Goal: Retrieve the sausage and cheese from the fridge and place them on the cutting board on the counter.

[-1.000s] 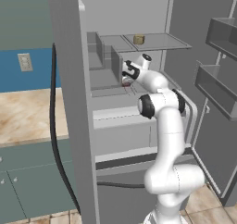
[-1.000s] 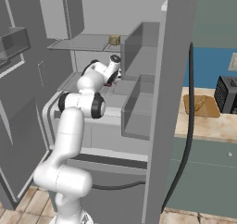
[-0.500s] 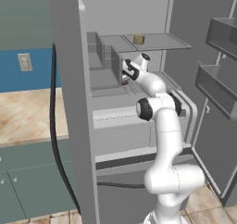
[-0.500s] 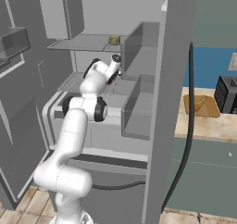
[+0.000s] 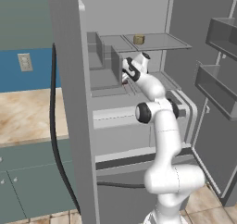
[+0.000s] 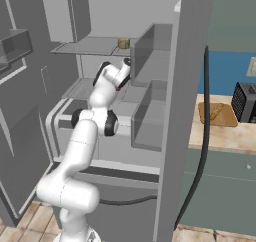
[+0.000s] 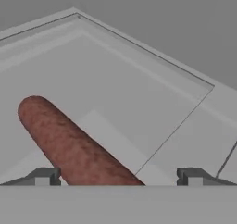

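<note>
With the fingers [image 7: 42, 177] spread wide and empty, centre them across the sausage [image 7: 69, 142] on the fridge shelf [image 7: 139, 102] before closing

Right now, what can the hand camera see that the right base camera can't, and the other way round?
Hand view alone: the pincer open, fingertips either side of the sausage, not gripping it. Right base view alone: the cheese on the upper shelf, and the board and toaster on the counter. Both: the grey inside of the fridge.
</note>
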